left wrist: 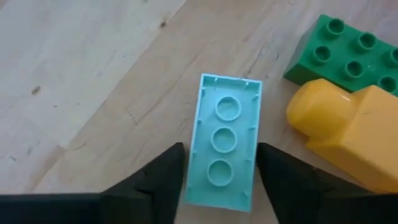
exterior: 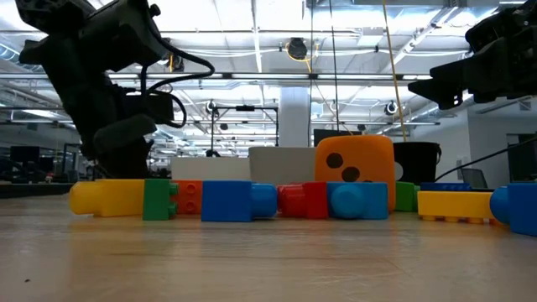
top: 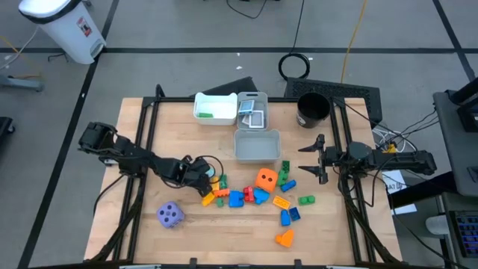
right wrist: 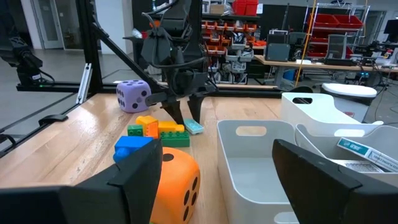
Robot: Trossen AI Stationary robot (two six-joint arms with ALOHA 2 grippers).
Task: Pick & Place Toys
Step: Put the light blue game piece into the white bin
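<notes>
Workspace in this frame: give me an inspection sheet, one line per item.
Surface: wooden table, bare at the near edge.
Job's things: blocks clustered mid-table; light blue block, orange die, purple die.
Clutter: white bin, grey bin, black cup.
Grippers: left gripper straddles the light blue block, fingers not touching it; right gripper open, waiting at the table's right.
Cables: coiled cable on the floor.
Surroundings: white trash can.
</notes>
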